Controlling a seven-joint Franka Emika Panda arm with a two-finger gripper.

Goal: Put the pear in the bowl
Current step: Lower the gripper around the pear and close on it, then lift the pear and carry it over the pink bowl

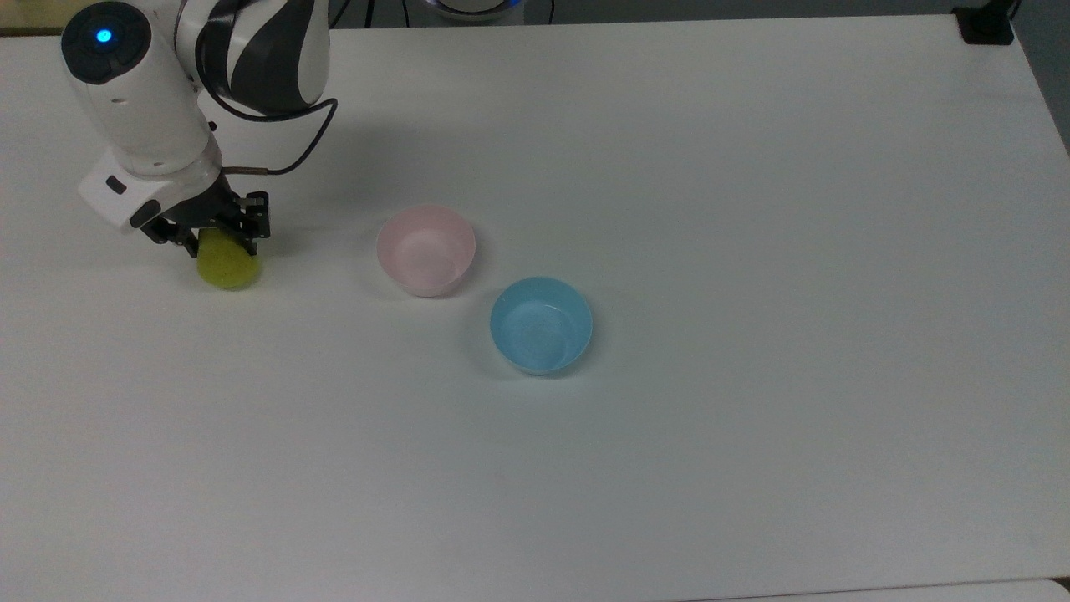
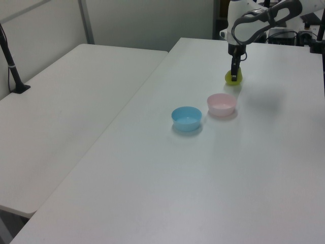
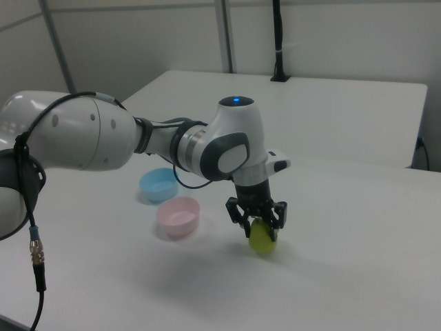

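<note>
Spanning all: white table (image 1: 752, 167). Bowl (image 1: 425, 249), pink, stood well apart from the pear (image 1: 227, 269), which rested on the table. Gripper (image 1: 219, 242) straddled its top, fingers apart; advised: close squarely, low on the neck.

White table (image 2: 264, 168) carries light blue bowl (image 2: 186, 118) and pink bowl (image 2: 221, 104) side by side, apart; beyond them, gripper (image 2: 234, 77) sits down over the yellow-green pear (image 2: 234, 80), arm (image 2: 249, 23) above.
</note>
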